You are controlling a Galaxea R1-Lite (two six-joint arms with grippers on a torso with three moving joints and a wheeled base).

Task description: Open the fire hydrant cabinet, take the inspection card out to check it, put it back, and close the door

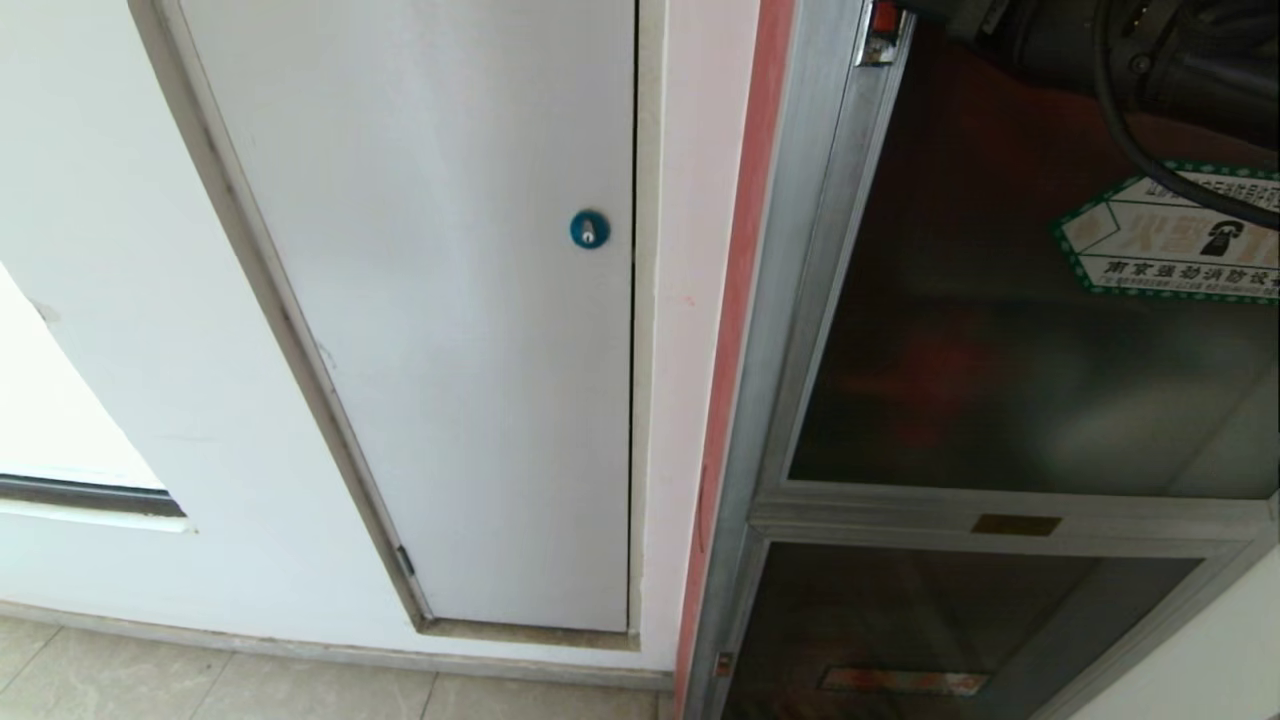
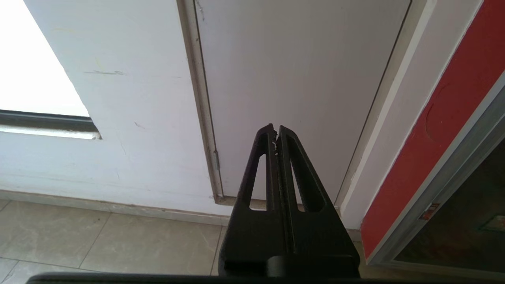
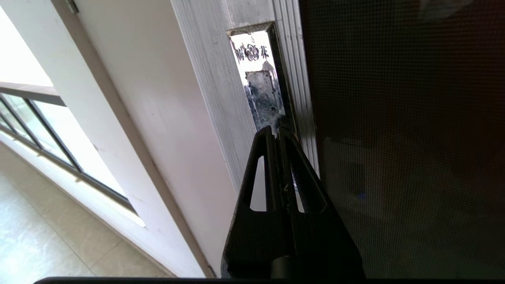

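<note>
Door (image 1: 1020,330) of the fire hydrant cabinet (image 1: 790,300) appears shut or nearly so, at the right of the head view beside a plain white panel (image 1: 440,300) with a blue lock (image 1: 589,229), and no inspection card shows. The right gripper (image 3: 278,132) has its jaws pressed together, holding nothing, tips at the recessed latch slot (image 3: 260,86) in the door's silver frame, while the left gripper (image 2: 276,130), jaws likewise together and empty, hangs parked low before the white panel. Closed tips could slide off the narrow slot, I judge, scraping the frame or pushing the door instead of hooking it open.
</note>
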